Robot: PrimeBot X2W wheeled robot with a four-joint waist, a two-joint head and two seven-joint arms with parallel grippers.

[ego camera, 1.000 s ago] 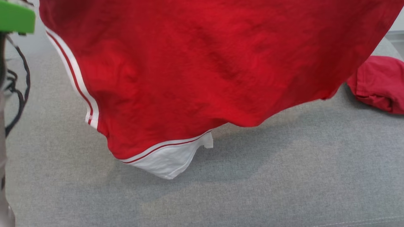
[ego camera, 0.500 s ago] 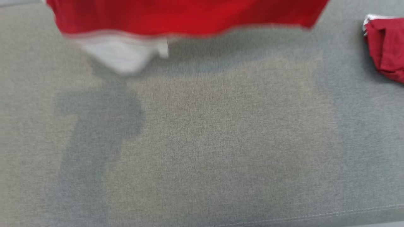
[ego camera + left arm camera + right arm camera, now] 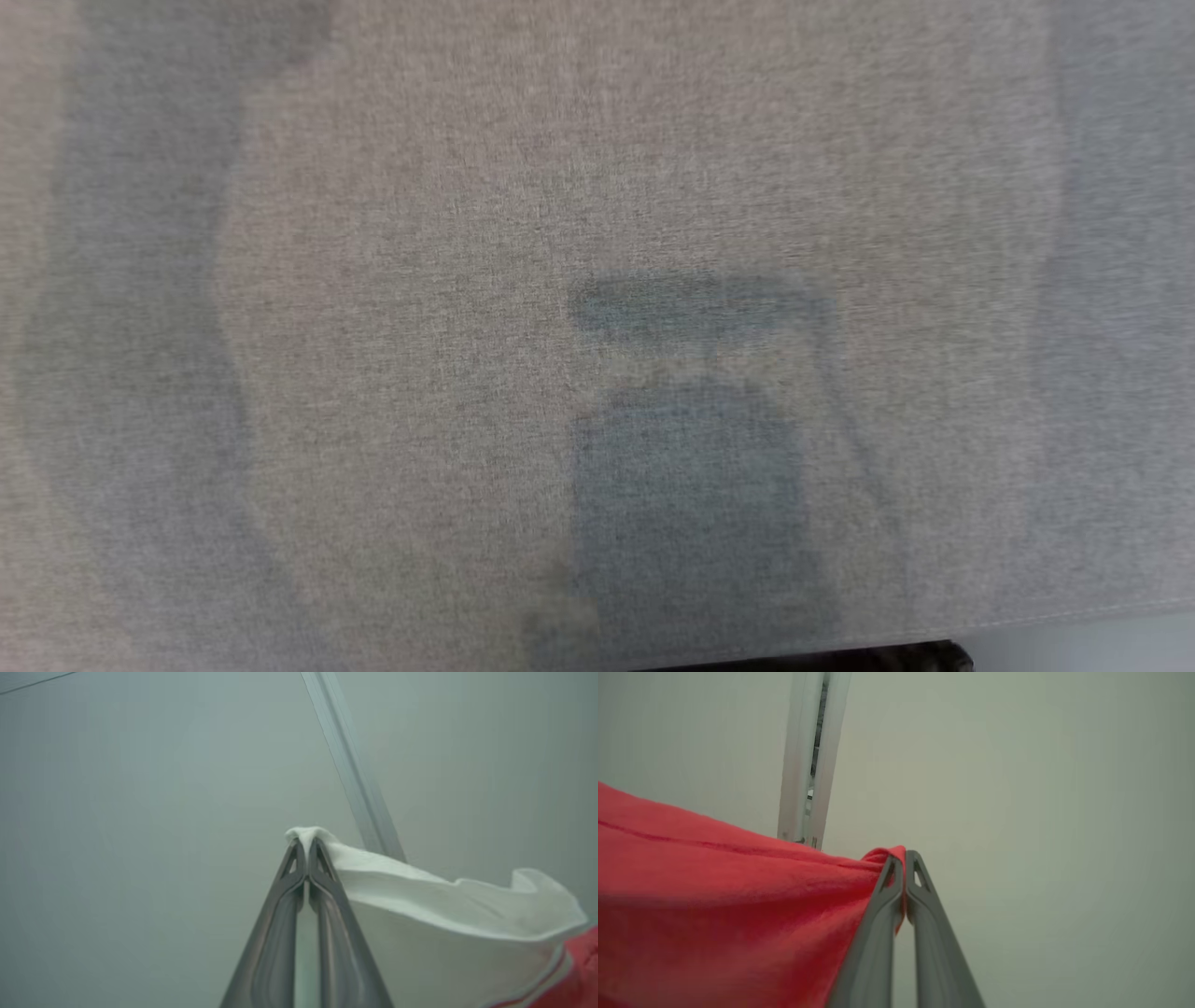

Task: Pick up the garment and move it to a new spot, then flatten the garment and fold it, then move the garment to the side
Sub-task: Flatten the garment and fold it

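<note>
Garment (image 3: 444, 905): I find it hanging from both tools against a pale background. Left tool (image 3: 307, 842) is clamped on its white trim, the cloth trailing right in that wrist view. Right tool (image 3: 904, 856) is clamped on a red edge, the cloth trailing left. Long axis: I cannot tell. Grey surface (image 3: 420, 280) lies below.

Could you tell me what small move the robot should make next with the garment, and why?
Probably lower both arms together toward the gray surface, held apart. The left pincer is shut on the garment at its white edge, the right pincer at its red edge, both against a pale background, so the cloth seems held aloft, ready to be laid flat.
</note>
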